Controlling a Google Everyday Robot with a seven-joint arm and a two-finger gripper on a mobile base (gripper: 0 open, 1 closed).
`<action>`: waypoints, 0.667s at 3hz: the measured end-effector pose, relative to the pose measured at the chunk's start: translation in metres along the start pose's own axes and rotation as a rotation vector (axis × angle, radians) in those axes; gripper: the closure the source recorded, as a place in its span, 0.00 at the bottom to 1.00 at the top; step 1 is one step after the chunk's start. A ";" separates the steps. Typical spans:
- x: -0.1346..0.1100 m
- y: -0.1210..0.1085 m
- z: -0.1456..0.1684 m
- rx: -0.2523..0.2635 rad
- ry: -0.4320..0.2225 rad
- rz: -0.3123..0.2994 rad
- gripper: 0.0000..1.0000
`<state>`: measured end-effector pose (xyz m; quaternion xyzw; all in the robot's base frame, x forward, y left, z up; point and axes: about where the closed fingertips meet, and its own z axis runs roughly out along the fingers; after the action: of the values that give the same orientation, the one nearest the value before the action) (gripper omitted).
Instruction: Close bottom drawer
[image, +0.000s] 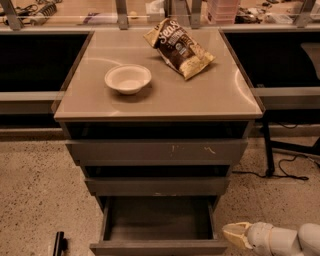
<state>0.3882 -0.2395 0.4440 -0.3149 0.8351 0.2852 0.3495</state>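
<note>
The bottom drawer (158, 247) stands pulled far out of the grey-brown cabinet, its dark shallow box (160, 218) open to view and empty. Its plain front runs along the lower edge of the camera view. Above it sit the mid-width drawer front (157, 186) and the widest front with pale scratch marks (157, 151), each only slightly out. My gripper (235, 235) comes in from the lower right, its pale tip just right of the open drawer's front right corner and apart from it.
On the cabinet top (210, 95) are a white bowl (128, 78) and a brown chip bag (179, 48). Dark cables (280, 172) and a stand leg lie on the speckled floor at the right. A dark object (59, 244) lies at lower left.
</note>
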 end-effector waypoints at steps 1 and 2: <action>0.032 -0.039 0.025 0.001 0.000 0.053 1.00; 0.032 -0.039 0.026 0.000 0.000 0.053 1.00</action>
<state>0.4091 -0.2570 0.3947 -0.2928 0.8432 0.2942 0.3417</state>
